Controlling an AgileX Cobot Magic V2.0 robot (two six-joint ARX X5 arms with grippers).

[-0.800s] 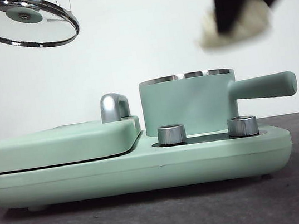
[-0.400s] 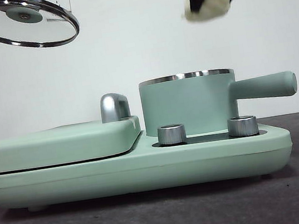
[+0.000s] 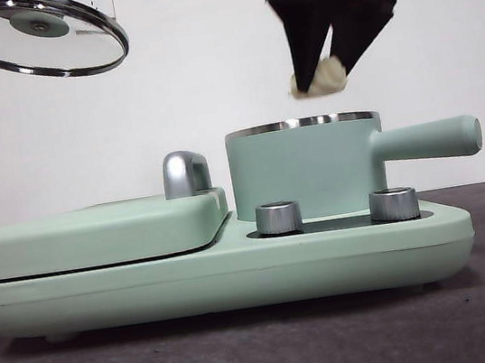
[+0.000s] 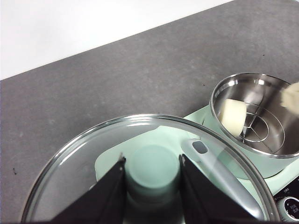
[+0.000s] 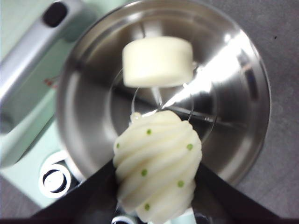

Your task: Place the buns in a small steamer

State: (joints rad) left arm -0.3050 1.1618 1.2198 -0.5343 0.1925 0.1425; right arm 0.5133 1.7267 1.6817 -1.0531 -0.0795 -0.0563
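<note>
Steamer (image 3: 305, 169) sat open on the base (image 3: 237, 269), so we had a clear drop path. Lid (image 3: 31, 37) was up and off to the side, our left gripper (image 4: 152, 168) clamped on its knob (image 4: 153, 170) to keep it out of the way. Right gripper (image 3: 325, 73) pinched the ridged bun (image 5: 158, 163) just above the rim, over the bowl. Smooth bun (image 5: 158, 60) already lay inside on the rack (image 4: 262, 126), near one wall, leaving room.
</note>
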